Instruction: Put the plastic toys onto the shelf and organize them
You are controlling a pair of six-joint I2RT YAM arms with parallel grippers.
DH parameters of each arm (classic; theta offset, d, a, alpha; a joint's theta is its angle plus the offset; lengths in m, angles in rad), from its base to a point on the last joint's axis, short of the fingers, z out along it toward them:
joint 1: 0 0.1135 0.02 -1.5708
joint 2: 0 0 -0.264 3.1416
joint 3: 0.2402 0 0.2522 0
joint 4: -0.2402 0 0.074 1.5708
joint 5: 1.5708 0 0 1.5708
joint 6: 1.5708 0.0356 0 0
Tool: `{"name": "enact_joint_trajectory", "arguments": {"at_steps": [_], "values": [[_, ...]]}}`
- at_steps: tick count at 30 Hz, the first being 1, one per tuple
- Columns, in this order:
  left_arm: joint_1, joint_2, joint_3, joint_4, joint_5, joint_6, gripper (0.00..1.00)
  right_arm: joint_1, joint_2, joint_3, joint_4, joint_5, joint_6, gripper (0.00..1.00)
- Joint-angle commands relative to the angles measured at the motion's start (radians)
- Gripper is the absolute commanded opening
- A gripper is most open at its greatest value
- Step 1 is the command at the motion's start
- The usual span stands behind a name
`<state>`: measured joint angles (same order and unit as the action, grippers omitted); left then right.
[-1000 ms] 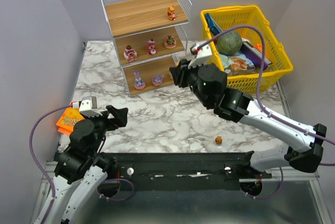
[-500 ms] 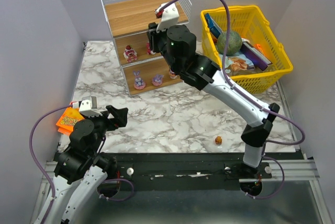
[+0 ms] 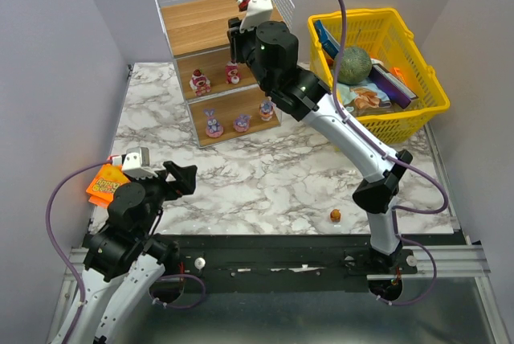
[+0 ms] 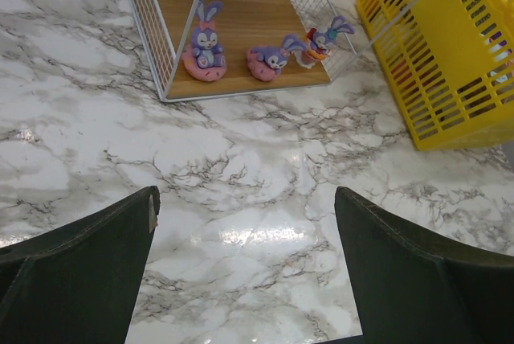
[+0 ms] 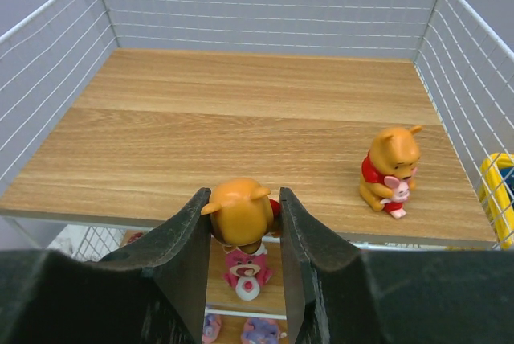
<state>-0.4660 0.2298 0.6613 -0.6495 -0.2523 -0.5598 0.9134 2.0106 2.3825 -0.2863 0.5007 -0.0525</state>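
Shelf (image 3: 201, 26): 3 wooden boards in a white wire frame, at the back of the worktop (image 3: 265, 175). No shift noted.

Right arm (image 3: 353, 139): this is the change. 1 s ago it sat a little lower, off the shelf's right side at about middle-board level. It has since swung up and across, with most of that travel done by 0.5 s ago. The right end effector (image 5: 241, 223) is now at the front lip of the shelf's top board, near mid-width. It is clamped on an orange-yellow bear toy (image 5: 237, 214), whose head shows between the fingers. The toy is not yet over the board proper.

Left end effector (image 4: 245, 199): jaws wide apart, nothing in them, over the worktop well in front of the shelf. Pose unchanged.

Toys on the shelf:
- Top board: 1 second bear (image 5: 391, 169), standing toward the right side.
- Middle board: 2 red-pink toys (image 3: 199, 81) visible; the arm hides the rest of that board.
- Lower board: 3 purple toys (image 4: 207, 45).

1 loose toy (image 3: 335, 215) lies on the worktop, well in front of the shelf.

Reading: the carry looks finished and placement comes next. Judged move is to advance over the top board and set the bear down left of its twin. The loose toy would then remain.
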Motion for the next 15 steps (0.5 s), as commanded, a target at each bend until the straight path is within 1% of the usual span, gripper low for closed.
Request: {"name": "enact_joint_trajectory", "arguments": {"at_steps": [1, 6, 15], "values": [[0.001, 0.014, -0.008, 0.022, 0.018, 0.015, 0.99, -0.010, 0.017, 0.003, 0.003, -0.048, 0.008, 0.04], [0.001, 0.013, -0.009, 0.022, 0.019, 0.015, 0.99, -0.018, 0.033, 0.003, -0.002, -0.080, 0.026, 0.06], [0.001, 0.013, -0.009, 0.022, 0.016, 0.015, 0.99, -0.024, 0.057, 0.017, -0.002, -0.090, 0.045, 0.07]]}}
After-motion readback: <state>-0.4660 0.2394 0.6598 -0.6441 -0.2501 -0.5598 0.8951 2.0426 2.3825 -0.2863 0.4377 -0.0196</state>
